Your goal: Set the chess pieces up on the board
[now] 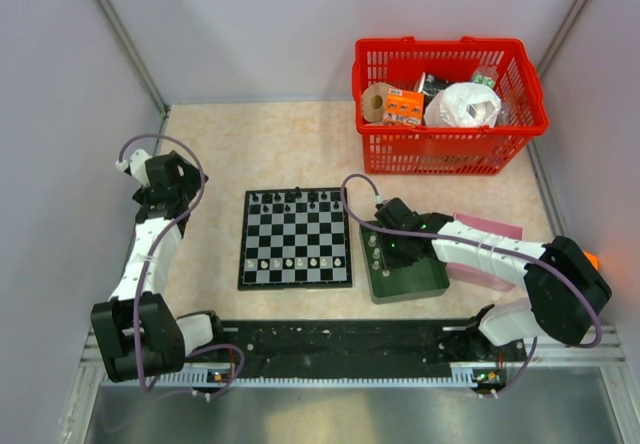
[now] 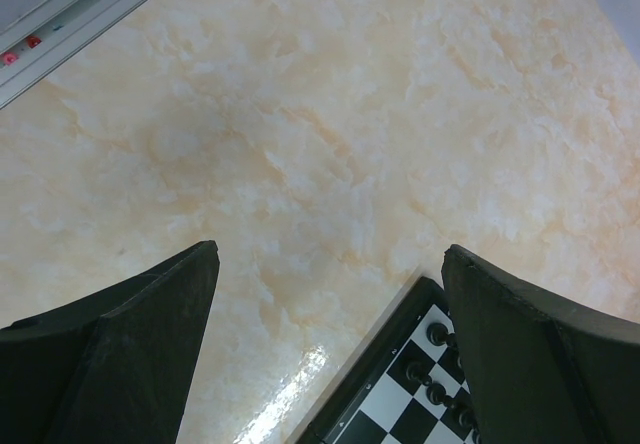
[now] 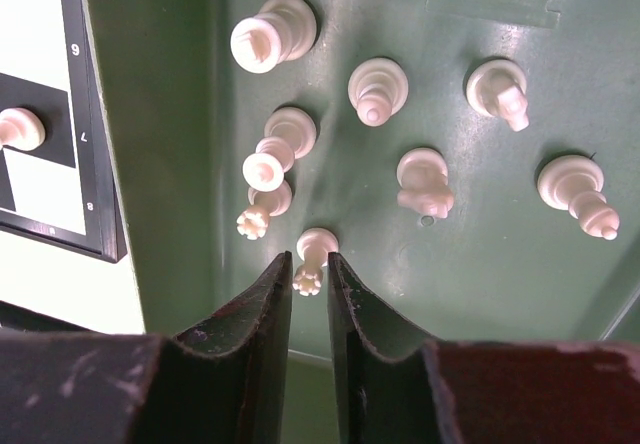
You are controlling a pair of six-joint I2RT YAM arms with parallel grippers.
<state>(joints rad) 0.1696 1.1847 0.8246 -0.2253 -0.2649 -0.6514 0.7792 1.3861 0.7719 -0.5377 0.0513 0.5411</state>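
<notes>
Right gripper [image 3: 309,264], jaws narrow around a crowned piece [image 3: 316,246], grip uncertain, hangs in the green tray [image 3: 480,264] of eight white chess pieces [image 3: 378,89] just right of the board [image 1: 295,237] on the marbled table [image 1: 230,144]; left gripper [image 2: 330,252] gapes wide.

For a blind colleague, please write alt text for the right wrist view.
Two dark fingers flank the top of a white chess piece in a green tray. Seven more white pieces sit scattered there; a board corner shows at left.
</notes>
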